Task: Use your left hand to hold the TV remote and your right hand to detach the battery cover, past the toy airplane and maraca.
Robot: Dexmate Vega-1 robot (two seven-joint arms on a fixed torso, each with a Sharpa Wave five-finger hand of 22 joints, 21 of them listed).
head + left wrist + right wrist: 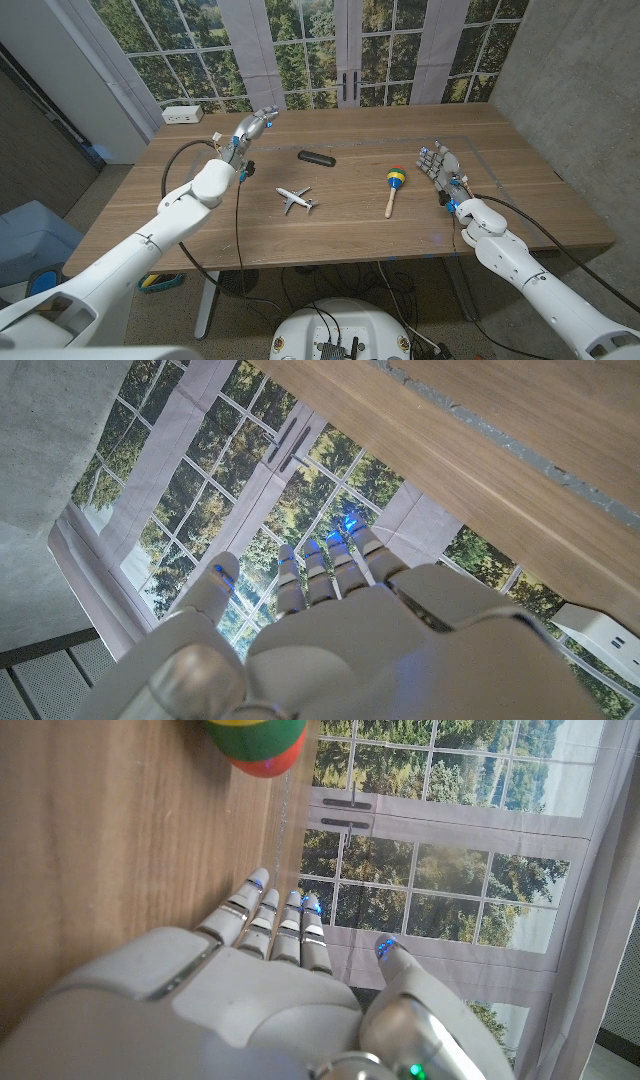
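Note:
A black TV remote (317, 159) lies on the wooden table (340, 215) past a white toy airplane (295, 198) and a maraca (394, 188) with a striped head and a wooden handle. My left hand (250, 130) is held at the far left of the table, fingers extended and apart, holding nothing, well left of the remote. My right hand (441, 166) stands to the right of the maraca, fingers straight and empty. The left hand (330, 630) and the right hand (270, 980) both show their fingers stretched out. The maraca's head (258, 742) lies beside the right hand.
A white power strip (183, 115) sits at the table's far left corner, also seen as the power strip (600, 640) in the left wrist view. Large windows (300, 50) stand behind the table. A concrete wall rises at the right.

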